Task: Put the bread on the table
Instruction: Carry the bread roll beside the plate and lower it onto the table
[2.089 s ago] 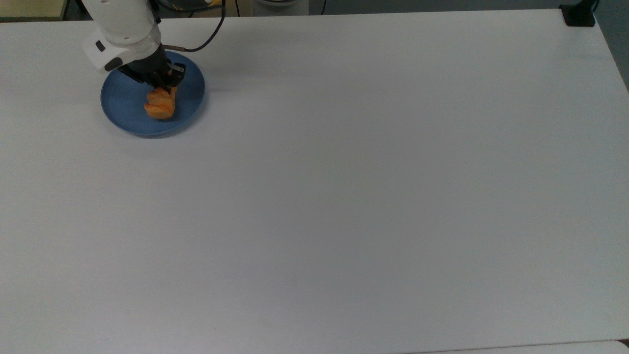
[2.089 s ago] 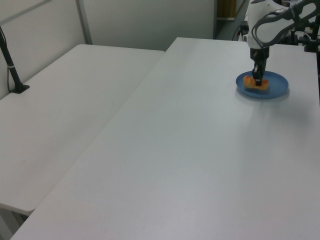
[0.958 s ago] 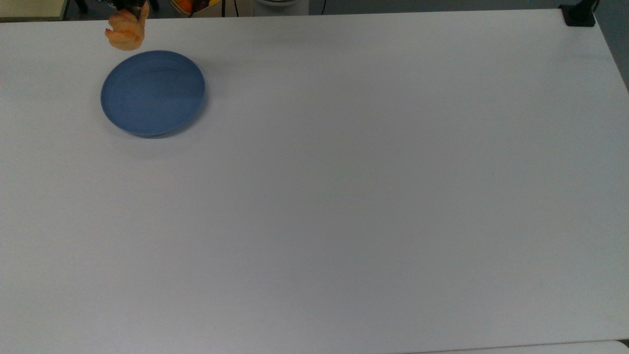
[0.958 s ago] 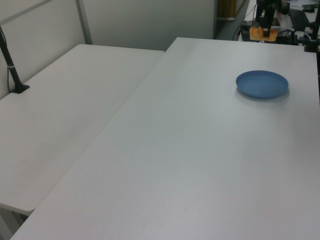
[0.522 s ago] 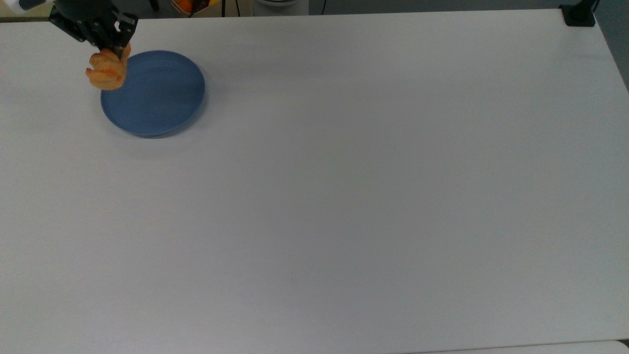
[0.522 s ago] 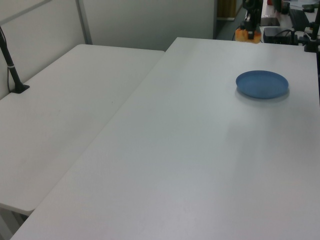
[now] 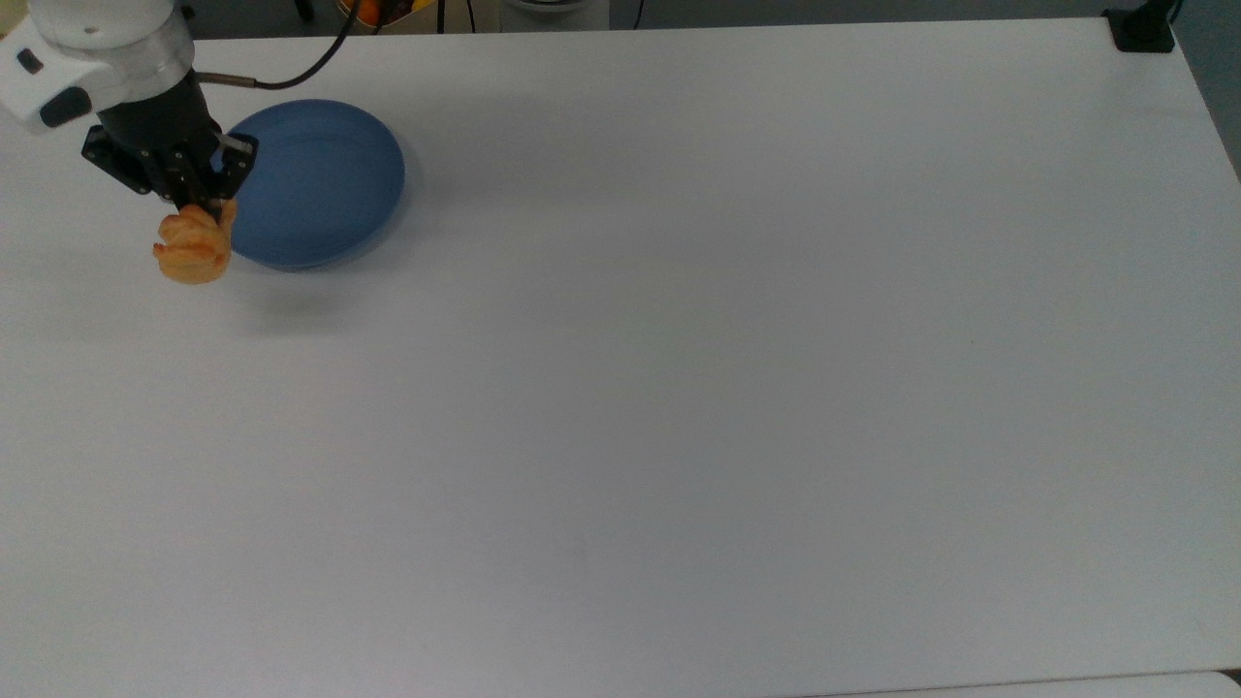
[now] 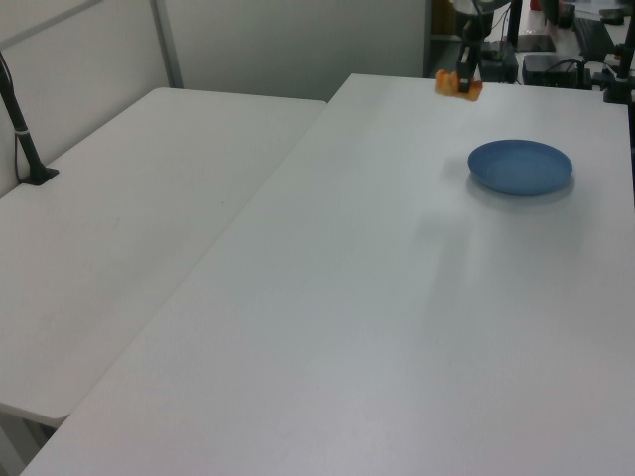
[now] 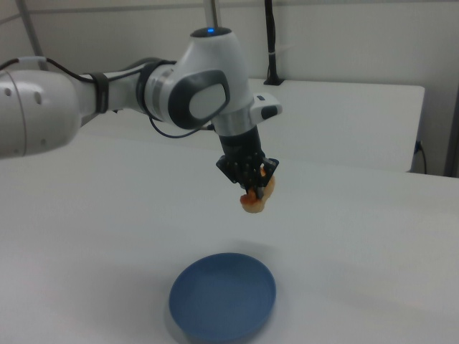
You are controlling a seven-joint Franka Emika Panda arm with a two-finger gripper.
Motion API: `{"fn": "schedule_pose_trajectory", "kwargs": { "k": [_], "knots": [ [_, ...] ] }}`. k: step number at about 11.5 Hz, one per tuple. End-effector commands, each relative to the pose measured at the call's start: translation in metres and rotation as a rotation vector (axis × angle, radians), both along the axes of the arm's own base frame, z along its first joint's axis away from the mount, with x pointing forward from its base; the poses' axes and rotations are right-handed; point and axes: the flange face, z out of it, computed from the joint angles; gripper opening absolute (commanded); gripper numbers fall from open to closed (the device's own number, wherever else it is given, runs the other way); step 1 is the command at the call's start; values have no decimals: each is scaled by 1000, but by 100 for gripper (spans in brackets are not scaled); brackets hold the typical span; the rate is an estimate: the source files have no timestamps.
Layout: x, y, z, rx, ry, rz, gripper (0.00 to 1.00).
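The gripper (image 7: 201, 206) is clenched on the bread (image 7: 192, 250), pinching the roll around its middle so that the golden-orange pastry sticks out on both sides of the black fingers; in the right view the gripper (image 9: 254, 188) points downward from the white wrist and the bread (image 9: 254, 200) dangles in the air, clear of every surface; directly beneath and slightly nearer the camera in the right view, the blue plate (image 9: 223, 295) lies flat on the table (image 9: 373, 236), well below the held roll and holding nothing; in the top view the plate (image 7: 315, 184) sits just to the top view's right of the gripper, with the bread overlapping only its rim edge as seen from above, and a soft shadow falls on the table (image 7: 679, 388) below and to the right of the roll; in the left view the gripper (image 8: 462, 81) carries the bread (image 8: 457, 86) high above the table (image 8: 347, 297), with the plate (image 8: 520, 167) lower and toward the left view's right of it; a dark cable trails from the wrist toward the table's far edge in the top view.
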Motion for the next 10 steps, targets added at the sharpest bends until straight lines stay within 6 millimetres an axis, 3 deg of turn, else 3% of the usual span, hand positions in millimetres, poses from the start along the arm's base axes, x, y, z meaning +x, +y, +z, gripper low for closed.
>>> {"fn": "schedule_pose_trajectory", "kwargs": {
  "k": [1,8,10],
  "knots": [
    [28,-3,-31,0,-89,19,18],
    [74,23,-130,-27,-219,3,18],
    [79,36,-136,-12,-241,-28,18]
  ]
}}
